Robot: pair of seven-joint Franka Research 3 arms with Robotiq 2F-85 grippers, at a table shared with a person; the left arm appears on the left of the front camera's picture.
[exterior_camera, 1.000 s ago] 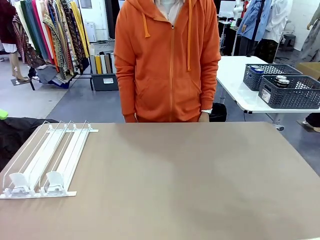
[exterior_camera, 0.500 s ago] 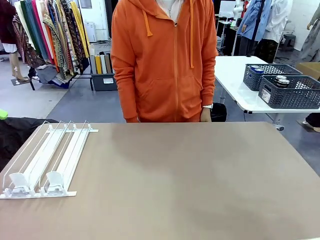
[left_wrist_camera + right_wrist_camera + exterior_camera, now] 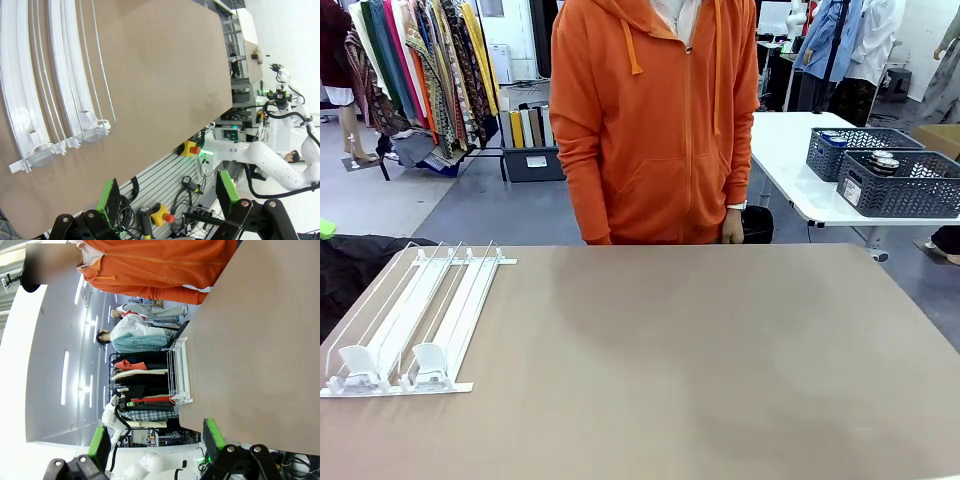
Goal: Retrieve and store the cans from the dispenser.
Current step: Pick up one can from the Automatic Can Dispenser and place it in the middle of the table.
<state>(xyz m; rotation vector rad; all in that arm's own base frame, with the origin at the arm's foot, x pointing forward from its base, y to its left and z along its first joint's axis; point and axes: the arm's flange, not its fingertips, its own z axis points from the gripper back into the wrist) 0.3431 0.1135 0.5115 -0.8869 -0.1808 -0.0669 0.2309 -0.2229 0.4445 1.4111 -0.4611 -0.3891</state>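
Lying on the table (image 3: 720, 350) well apart from both released end effectors (image 3: 166, 197) (image 3: 156, 441), dispenser (image 3: 415, 320) sits at its left

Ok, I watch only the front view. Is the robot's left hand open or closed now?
Observer: Open. In the left wrist view the left hand holds its green pads wide apart, with nothing between them.
Operator: And the right hand?
Observer: The right hand is open too, and empty.
Operator: Where does the left hand point?
Observer: At the brown tabletop, not at the grey slotted panel below the near edge of the table.
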